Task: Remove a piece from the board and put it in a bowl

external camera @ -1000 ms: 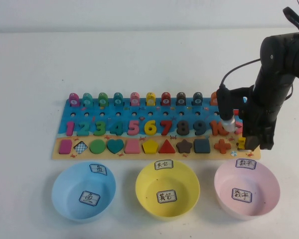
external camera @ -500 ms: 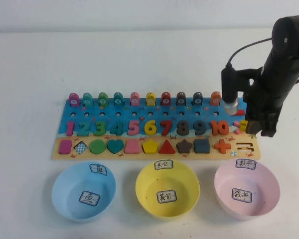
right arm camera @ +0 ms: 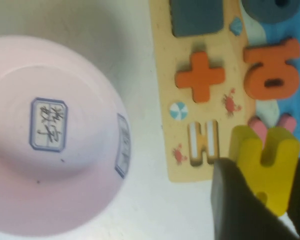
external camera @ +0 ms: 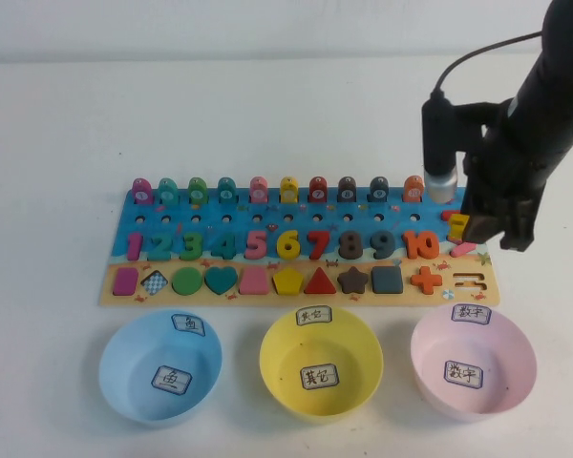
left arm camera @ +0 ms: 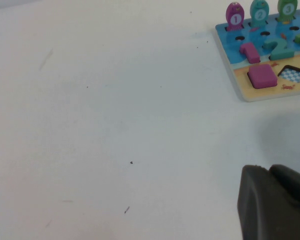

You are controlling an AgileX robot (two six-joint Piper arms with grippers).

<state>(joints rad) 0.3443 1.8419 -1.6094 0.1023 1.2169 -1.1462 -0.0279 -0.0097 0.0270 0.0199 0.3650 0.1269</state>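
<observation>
The puzzle board [external camera: 267, 298] lies across the middle of the table with numbers, shapes and pegs on it. My right gripper [external camera: 477, 234] hangs above the board's right end, shut on a yellow equals-sign piece [external camera: 456, 227]. The right wrist view shows the piece [right arm camera: 265, 160] between the dark fingers [right arm camera: 230, 195], lifted off the board. Its slot [external camera: 469, 281] is empty, next to the orange plus [right arm camera: 200, 76]. The pink bowl [external camera: 422, 336] stands just in front of that end. My left gripper [left arm camera: 270, 170] is off to the left of the board, low over bare table, fingers together.
A blue bowl [external camera: 115, 355] and a yellow bowl [external camera: 277, 345] stand in front of the board, left of the pink one [right arm camera: 90, 75]. A camera and cable hang from the right arm [external camera: 439, 153] above the board's back right corner.
My right gripper has risen and moved back from the equals slot, carrying the yellow piece up off the board. The slot now shows empty.
</observation>
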